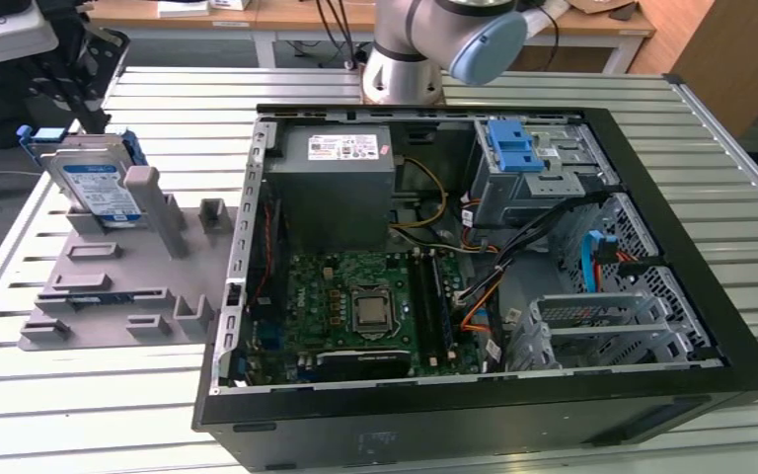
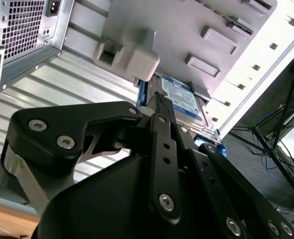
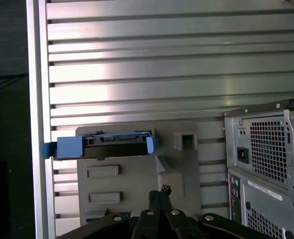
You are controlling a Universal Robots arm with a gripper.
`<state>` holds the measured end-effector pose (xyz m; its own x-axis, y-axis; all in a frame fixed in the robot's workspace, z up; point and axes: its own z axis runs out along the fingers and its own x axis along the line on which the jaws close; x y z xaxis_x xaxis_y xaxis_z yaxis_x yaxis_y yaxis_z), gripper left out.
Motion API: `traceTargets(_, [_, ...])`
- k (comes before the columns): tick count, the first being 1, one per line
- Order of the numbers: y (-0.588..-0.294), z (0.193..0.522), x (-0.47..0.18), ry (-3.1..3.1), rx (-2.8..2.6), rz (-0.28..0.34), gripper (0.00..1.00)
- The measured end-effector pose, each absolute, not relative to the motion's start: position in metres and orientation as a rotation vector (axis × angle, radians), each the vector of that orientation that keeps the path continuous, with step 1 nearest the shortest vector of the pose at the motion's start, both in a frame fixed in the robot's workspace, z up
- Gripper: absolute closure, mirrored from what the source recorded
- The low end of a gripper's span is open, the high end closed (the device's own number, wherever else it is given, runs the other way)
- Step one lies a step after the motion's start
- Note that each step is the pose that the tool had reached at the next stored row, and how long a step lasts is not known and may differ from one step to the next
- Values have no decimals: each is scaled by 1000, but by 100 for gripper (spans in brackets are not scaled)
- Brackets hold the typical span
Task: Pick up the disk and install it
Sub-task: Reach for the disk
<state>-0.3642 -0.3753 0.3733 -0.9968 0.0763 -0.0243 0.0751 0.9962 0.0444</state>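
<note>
See the flat rectangular silver disk with white-and-blue label and blue plastic carrier (image 1: 100,188) standing tilted in a slot of the gray moulded plastic fixture tray (image 1: 129,286), at the exterior view's left, well apart from any drive bay. Not installed yet. Can't see its lower end, buried in the slot. Get it edge-on in the first wrist view, label hidden; lose its near end behind black linkage in the second wrist view.

Find the black two-finger gripper (image 3: 159,191) near the disk's upper end, not touching it. Read the jaws as closed together, tips meeting, nothing clamped. Lose most of the gripper past the exterior view's top-left corner.

Place the open black computer tower case (image 1: 485,420) just beside the tray, toward the exterior view's right, both on the slatted aluminium table (image 1: 90,415). Spot a gray box-shaped power supply with white sticker (image 1: 340,183) and a green motherboard (image 1: 352,296) inside. Can't tell whether the blue-latched drive cage (image 1: 524,148) at far right is occupied.
</note>
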Motion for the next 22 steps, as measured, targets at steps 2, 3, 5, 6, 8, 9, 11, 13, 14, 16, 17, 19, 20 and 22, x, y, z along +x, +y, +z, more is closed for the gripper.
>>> traceTargets(2, [-370, 373, -369, 3113, 118, 68, 89])
traceTargets(3, [-368, 373, -372, 3113, 118, 68, 89])
traceTargets(5, [-367, 373, -380, 3113, 118, 68, 89])
traceTargets(6, [-366, 373, -384, 3113, 118, 68, 89])
traceTargets(8, [-364, 372, -392, 3113, 118, 67, 89])
traceTargets(9, [-363, 372, -395, 3113, 118, 67, 89])
traceTargets(11, [-362, 372, -399, 3113, 118, 68, 89])
traceTargets(13, [-362, 372, -400, 3113, 118, 68, 89])
traceTargets(14, [-362, 372, -400, 3113, 118, 68, 89])
traceTargets(16, [-362, 372, -400, 3113, 118, 68, 89])
traceTargets(17, [-362, 372, -401, 3113, 118, 68, 89])
traceTargets(19, [-361, 372, -405, 3113, 118, 68, 89])
traceTargets(20, [-359, 372, -407, 3113, 118, 68, 89])
traceTargets(22, [-357, 371, -413, 3113, 118, 68, 89])
